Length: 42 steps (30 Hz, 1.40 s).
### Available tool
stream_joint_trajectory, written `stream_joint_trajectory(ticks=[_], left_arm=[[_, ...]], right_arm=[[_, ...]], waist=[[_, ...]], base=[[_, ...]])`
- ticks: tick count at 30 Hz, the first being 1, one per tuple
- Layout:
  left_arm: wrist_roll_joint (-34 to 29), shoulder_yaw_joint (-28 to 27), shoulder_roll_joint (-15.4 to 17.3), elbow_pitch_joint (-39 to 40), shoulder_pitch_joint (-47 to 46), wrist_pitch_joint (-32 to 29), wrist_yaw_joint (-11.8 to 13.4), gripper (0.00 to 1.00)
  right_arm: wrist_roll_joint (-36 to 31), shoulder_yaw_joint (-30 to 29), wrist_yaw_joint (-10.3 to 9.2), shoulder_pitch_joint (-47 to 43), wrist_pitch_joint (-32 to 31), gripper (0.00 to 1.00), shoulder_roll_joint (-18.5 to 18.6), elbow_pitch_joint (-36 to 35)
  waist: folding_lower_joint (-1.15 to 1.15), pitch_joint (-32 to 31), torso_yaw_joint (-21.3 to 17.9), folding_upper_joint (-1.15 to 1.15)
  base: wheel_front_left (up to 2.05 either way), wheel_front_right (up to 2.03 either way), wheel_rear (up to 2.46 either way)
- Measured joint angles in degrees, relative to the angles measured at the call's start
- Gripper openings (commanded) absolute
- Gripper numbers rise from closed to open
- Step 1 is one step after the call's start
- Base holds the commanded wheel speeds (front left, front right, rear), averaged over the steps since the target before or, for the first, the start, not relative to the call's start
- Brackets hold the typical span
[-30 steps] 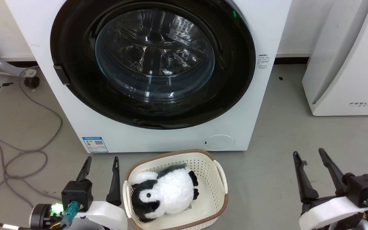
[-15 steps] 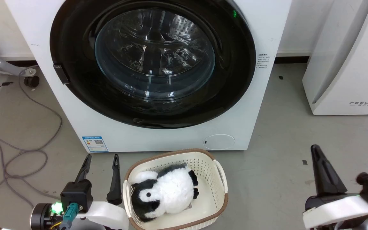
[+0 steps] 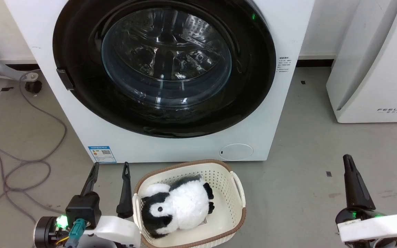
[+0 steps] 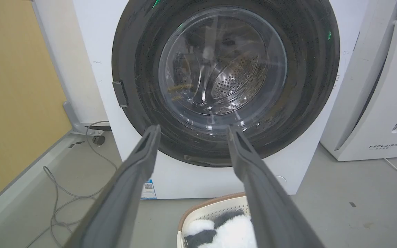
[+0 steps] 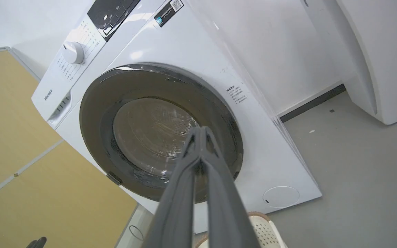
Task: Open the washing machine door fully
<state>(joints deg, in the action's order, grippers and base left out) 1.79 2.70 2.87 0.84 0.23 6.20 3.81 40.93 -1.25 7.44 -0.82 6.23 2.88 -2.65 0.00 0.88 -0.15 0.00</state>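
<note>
So the big white front-loading washing machine (image 3: 184, 148) takes up most of the head view, standing on the grey floor (image 3: 305, 137). Its large round glossy black door with the bulging clear glass centre (image 3: 164, 62) sits shut, flat against the machine's front. You can see the perforated steel drum through the glass. There's a small dark tab (image 3: 65, 79) on the door's left edge.

Off to the right, well apart from the machine, is a white slanted appliance lettered FEELBIRD (image 3: 374, 69).

Right in front of the machine, below the door, a cream perforated plastic basket with a brown rim (image 3: 184, 162) sits on the floor. A fluffy black-and-white plush penguin (image 3: 181, 206) lies inside it.

The left gripper (image 3: 111, 164) is just left of the basket with its two dark fingers spread apart, nothing between them. In its wrist view they point at the lower part of the door, not touching it. The right gripper (image 5: 200, 130) is low on the right, away from the machine. In its wrist view the fingertips are pressed together on nothing.

Small stuff: loose grey cables (image 3: 29, 162) on the floor at left, a round white filter cover (image 3: 236, 152) at the machine's lower right, and a blue label sticker (image 3: 102, 155) at its lower left.
</note>
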Motion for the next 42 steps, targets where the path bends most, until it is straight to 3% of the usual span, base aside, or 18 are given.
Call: stream_joint_trajectory(ticks=[9, 15, 30, 42], left_arm=[[0.4, 0.2, 0.0, 0.3, -0.3, 1.0, 0.2, 1.00], [0.4, 0.4, 0.0, 0.5, -0.7, 1.8, 0.6, 1.00], [0.4, 0.9, 0.0, 1.6, -4.1, 3.7, 1.3, 1.00], [0.5, 1.9, 0.0, 2.7, -8.8, 5.0, 2.5, 1.00]], right_arm=[[16.2, -0.5, -0.01, 0.1, -3.4, 0.00, 0.0, 1.5], [23.1, -3.9, -0.01, 1.7, -6.8, 0.00, 0.0, 3.8], [32.4, -12.1, -0.01, 13.7, -12.8, 0.00, 0.5, 11.4], [38.1, -14.9, -0.01, 30.0, -15.6, 0.00, 5.0, 21.0]], waist=[[0.00, 0.5, 0.1, 0.00], [0.00, 1.2, 0.4, 0.00], [0.00, 6.0, 2.1, 0.00], [0.01, 13.0, 3.7, 0.00]], base=[[0.00, 0.00, 0.00], [0.00, 0.00, 0.00], [0.00, 0.00, 0.00], [0.00, 0.00, 0.00]])
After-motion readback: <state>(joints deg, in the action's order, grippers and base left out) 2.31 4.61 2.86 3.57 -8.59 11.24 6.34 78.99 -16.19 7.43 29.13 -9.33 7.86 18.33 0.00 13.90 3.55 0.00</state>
